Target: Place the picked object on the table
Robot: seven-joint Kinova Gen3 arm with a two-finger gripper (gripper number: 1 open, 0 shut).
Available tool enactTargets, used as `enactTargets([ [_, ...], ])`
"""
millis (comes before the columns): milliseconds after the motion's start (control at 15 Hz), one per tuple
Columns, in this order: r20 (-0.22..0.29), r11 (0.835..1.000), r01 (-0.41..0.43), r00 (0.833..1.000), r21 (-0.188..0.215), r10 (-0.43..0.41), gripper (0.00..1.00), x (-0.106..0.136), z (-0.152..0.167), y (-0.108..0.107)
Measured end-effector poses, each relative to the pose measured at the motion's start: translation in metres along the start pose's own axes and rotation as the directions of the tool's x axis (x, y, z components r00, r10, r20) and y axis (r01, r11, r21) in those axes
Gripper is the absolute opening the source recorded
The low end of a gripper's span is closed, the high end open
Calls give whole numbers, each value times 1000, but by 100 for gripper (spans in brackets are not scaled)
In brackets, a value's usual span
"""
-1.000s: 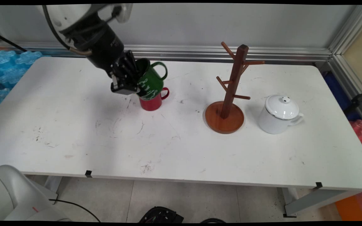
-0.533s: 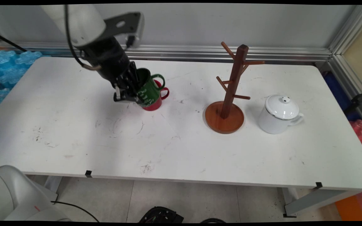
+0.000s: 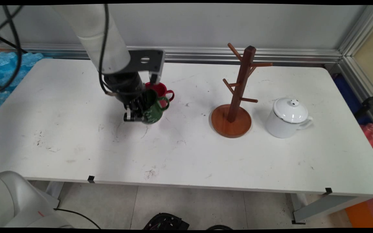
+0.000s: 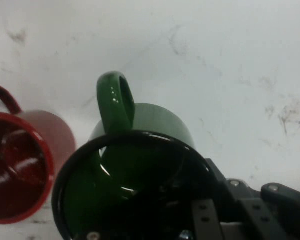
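Observation:
My gripper [image 3: 137, 114] is shut on the rim of a green mug [image 3: 153, 111], one finger inside the cup and one outside. The mug hangs almost upright, its base still a little way above the white table [image 3: 76, 142], with its handle [image 3: 165, 104] pointing right. In the hand view the green mug [image 4: 140, 150] fills the lower middle, its handle [image 4: 115, 100] pointing up. A red mug [image 3: 161, 91] stands upright just behind it, and shows as the red mug [image 4: 20, 170] at the left of the hand view.
A brown wooden mug tree [image 3: 236, 94] on a round base stands right of centre. A white enamel pot with a lid [image 3: 287, 118] sits further right. Blue plastic packs [image 3: 5, 68] lie beyond the table's left end.
The gripper carried the green mug down and toward the near side, from above the red mug to in front of it. The mug went from tilted to nearly upright.

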Motion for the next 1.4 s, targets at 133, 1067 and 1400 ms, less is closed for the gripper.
enactTargets([
  [133,27,1000,3,1000,-7,-3,0,4,10,3],
  [1067,131,999,36,991,-23,-33,0,36,73,9],
  [1400,147,999,46,988,-24,-42,0,42,87,9],
])
